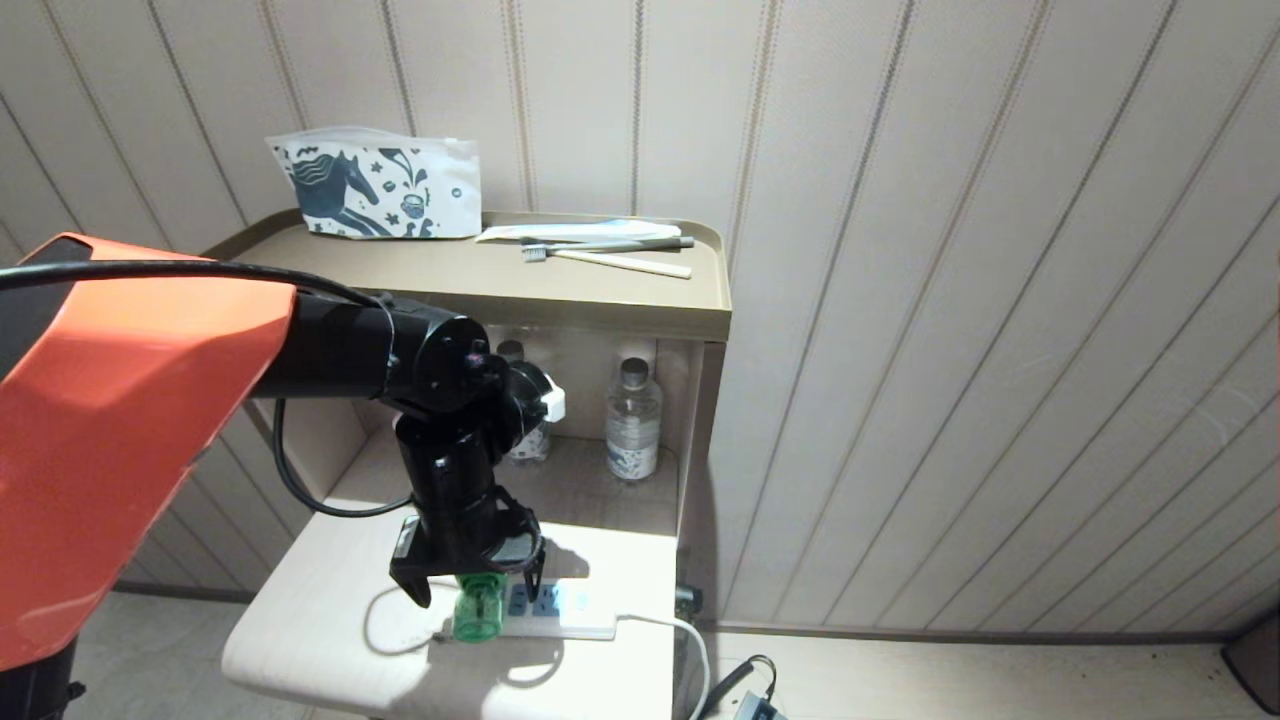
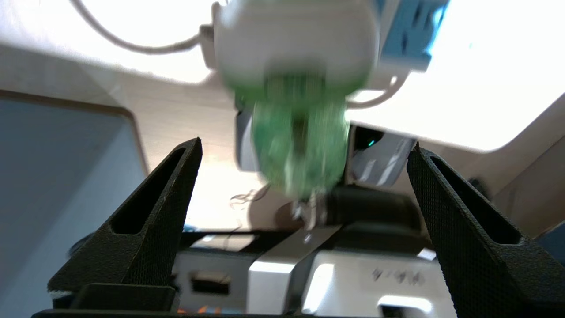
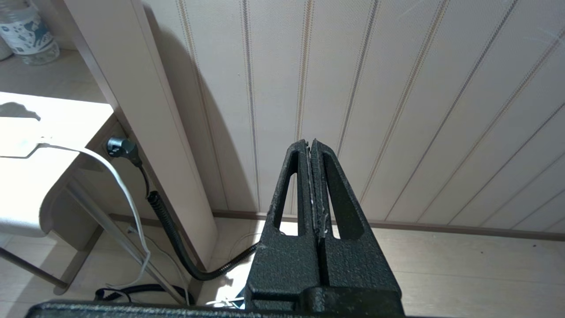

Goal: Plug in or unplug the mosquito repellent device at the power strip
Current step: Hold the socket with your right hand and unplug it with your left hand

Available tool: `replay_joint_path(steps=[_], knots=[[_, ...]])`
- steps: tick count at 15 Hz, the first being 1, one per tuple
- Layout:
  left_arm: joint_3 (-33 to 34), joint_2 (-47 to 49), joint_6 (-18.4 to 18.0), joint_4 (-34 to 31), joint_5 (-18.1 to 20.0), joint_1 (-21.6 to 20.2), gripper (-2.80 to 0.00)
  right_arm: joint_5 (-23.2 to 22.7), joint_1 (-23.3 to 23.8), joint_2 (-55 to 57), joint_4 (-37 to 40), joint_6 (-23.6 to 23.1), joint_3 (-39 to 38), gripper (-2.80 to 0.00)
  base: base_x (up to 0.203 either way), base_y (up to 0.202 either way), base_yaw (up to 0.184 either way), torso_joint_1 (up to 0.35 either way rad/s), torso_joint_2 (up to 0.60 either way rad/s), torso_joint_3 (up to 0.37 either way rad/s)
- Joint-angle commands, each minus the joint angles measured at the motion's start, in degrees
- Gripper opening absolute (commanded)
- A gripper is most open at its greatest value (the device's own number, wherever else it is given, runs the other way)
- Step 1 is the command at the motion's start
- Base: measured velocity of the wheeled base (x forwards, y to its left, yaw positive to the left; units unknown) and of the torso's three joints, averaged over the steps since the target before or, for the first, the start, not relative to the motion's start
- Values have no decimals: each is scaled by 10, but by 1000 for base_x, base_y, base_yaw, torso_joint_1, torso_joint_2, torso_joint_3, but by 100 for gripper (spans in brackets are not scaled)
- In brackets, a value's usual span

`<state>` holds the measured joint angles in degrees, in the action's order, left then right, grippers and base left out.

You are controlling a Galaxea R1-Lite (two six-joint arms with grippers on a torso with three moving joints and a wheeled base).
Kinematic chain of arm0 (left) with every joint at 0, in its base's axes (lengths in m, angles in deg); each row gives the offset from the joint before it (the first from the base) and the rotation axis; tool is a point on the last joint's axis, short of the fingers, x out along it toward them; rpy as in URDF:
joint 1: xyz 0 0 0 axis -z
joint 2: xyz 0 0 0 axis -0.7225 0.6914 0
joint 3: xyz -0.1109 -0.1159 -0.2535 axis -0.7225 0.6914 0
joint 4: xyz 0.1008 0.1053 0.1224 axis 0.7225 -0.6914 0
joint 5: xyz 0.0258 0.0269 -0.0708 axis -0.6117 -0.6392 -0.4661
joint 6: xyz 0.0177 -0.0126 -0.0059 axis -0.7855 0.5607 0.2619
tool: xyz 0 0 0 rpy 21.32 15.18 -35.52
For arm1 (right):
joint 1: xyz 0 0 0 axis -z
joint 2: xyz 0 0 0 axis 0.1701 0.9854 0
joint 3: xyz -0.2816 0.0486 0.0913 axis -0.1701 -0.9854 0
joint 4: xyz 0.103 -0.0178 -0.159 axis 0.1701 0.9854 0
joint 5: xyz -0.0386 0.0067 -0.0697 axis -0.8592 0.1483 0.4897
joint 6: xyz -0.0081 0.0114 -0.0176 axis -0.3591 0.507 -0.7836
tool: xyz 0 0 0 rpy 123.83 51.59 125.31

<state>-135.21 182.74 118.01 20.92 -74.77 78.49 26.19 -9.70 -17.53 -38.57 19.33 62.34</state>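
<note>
One arm is at work. The left gripper [image 1: 470, 583] hangs above the near left end of the power strip [image 1: 545, 612], pointing down at the mosquito repellent device [image 1: 477, 612]. Its jaws stand wide apart, one on each side of the green bottle, and in the left wrist view neither finger [image 2: 150, 221] touches it.

The device sits at the left end of the strip, which lies on the pale tabletop [image 1: 320, 610] near its front edge. Its white head [image 2: 295, 44] is against the strip's face beside a pale blue socket [image 2: 408, 35]; whether the prongs are fully seated cannot be told.

Judgement: the step in hand is an approach to grasp. If unplugging, the next move calls for closing the jaws squarely on the device and pulling straight off the strip, which is light and may lift with it.

Room is fair above and to the right. The strip's white cord [image 1: 690, 650] runs off the right edge. The shelf with the water bottle [image 1: 633, 420] lies farther back, well apart. The tabletop's near edge is close.

The right gripper [image 3: 312, 176] is parked off to the right, facing the panelled wall [image 3: 419, 88], jaws pressed together.
</note>
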Motion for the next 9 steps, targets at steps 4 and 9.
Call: replay_joint_path(steps=[4, 9], knots=[[-8, 33, 10, 0, 1, -16, 0, 0, 0, 1, 0, 0, 0, -280, 0, 0, 0, 0, 0, 0], [-18, 53, 59, 32, 18, -31, 0, 0, 0, 1, 0, 0, 0, -280, 0, 0, 0, 0, 0, 0]])
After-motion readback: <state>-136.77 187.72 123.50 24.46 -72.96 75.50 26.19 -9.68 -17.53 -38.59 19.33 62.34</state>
